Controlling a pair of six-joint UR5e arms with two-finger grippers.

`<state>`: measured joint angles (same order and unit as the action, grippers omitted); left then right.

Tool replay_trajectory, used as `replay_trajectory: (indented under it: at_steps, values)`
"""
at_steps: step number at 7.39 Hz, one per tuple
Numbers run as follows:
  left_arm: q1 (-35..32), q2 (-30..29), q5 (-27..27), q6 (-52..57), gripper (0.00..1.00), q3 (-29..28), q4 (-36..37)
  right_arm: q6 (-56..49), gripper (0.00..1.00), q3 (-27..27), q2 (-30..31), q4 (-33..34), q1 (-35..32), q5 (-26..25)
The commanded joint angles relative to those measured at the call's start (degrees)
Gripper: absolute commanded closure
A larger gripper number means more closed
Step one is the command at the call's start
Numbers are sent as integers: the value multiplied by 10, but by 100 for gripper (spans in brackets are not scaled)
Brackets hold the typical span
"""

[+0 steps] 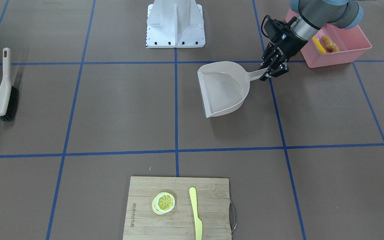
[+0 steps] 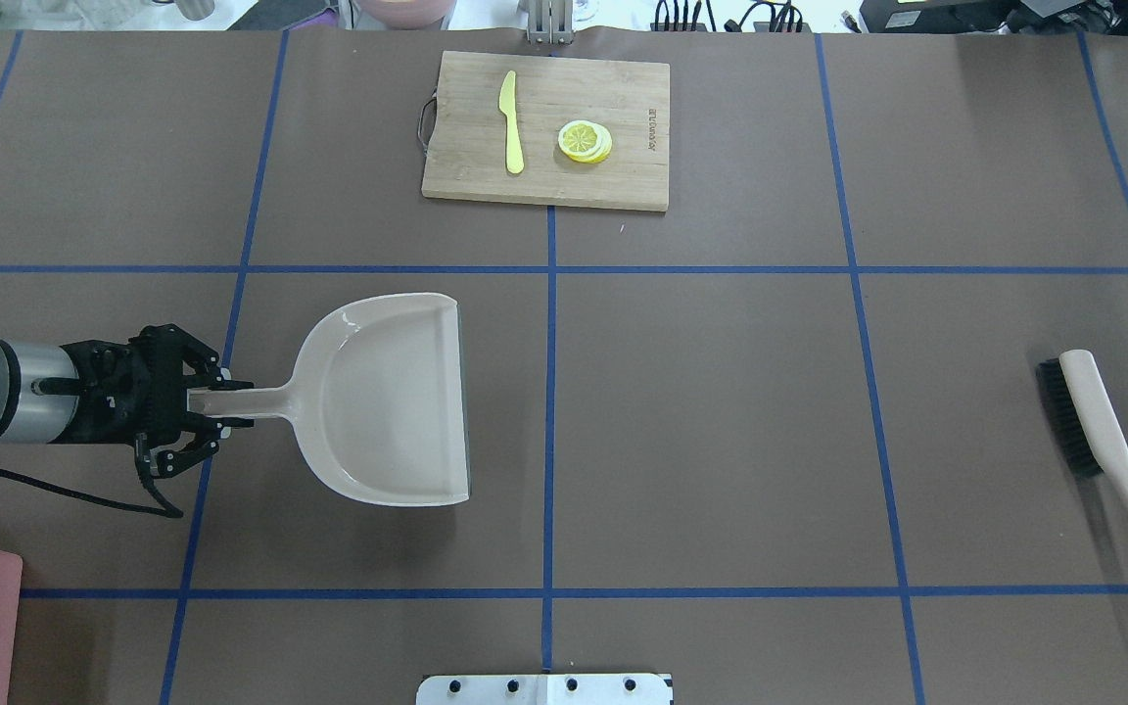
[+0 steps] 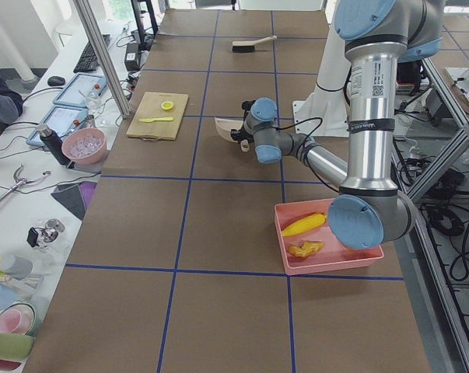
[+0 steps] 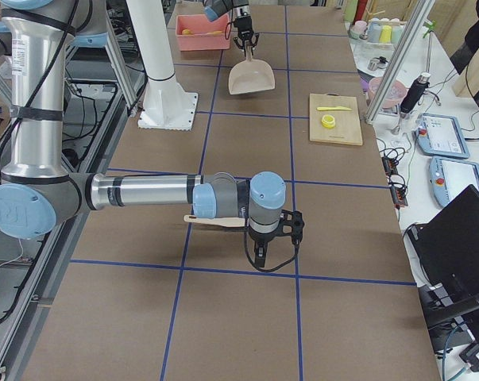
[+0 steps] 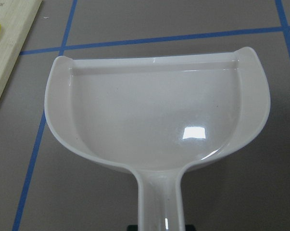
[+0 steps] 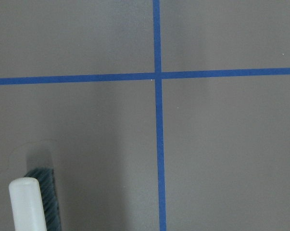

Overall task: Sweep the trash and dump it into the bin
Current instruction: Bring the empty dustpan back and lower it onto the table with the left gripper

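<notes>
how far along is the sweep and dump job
Nearly done. The corn cob and ginger root lie in the pink bin; the potato shows in no view. The left gripper holds the empty dustpan by its handle. The brush lies on the table. Left: probably just setting the dustpan down.

One short edge of the cutting board [image 1: 145, 200] carries a burnt-in word. It shows in the front-facing and overhead views, but the letters are too small to read with certainty. The black body of the left gripper [image 1: 272, 71], closed on the dustpan [image 1: 223, 88] handle, bears a line of small white lettering, also illegible. A white sticker [image 3: 364, 78] with dark print on the left arm [image 3: 364, 155] cannot be read. A blue joint cap [image 4: 17, 210] on the right arm [image 4: 144, 190] shows a pale logo resembling "UR".
</notes>
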<state>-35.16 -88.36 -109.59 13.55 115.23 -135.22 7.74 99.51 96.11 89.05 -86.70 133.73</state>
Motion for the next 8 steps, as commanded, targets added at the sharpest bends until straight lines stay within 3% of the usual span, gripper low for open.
replay_trajectory:
  at_steps: [1,3,8]
  values:
    - [-12,-36,-41,-7,100,-19,41,-1,0,0,0,0,0,0]
    - [-41,-72,-97,58,100,-56,70,-1,0,0,1,0,0,1]
    - [-47,-113,-115,92,100,-85,80,-4,0,-2,1,0,0,1]
